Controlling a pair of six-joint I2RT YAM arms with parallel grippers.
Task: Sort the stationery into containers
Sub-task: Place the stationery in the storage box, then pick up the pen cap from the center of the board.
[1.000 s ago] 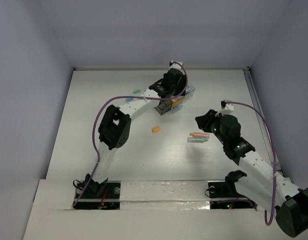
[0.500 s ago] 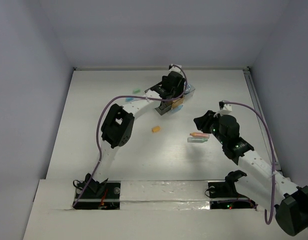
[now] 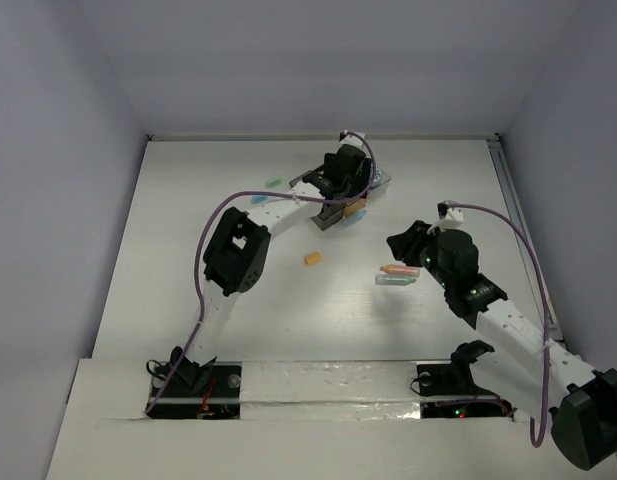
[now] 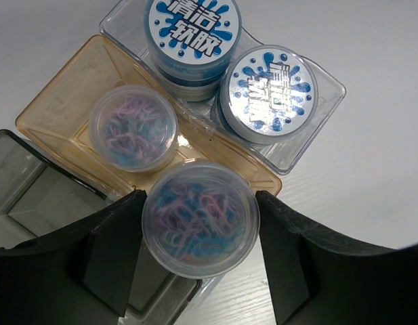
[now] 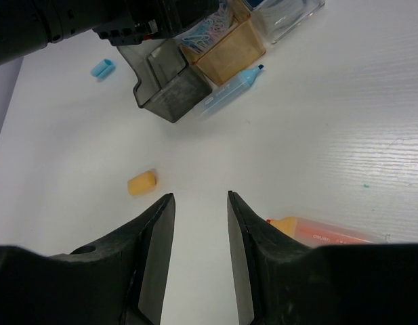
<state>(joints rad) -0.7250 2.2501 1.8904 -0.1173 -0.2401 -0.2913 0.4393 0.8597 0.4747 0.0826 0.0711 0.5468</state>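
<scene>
Since twin tub sits in tan box, clip tub is bracketed there by left gripper, grasp indeterminable; right gripper half-open, empty.

The white table is carrying the joined boxes well ahead of the jaws of the right gripper. An orange cap is lying just ahead-left of them, and an orange marker is lying just to their right.

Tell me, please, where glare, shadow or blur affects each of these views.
Left wrist: glare whitens the lid of one blue-and-white roll, and the left pincer holding the clear tub is a black silhouette. Right wrist: sheen streaks the table at right. Top external: even light, soft shadows, loose stationery tiny.
</scene>
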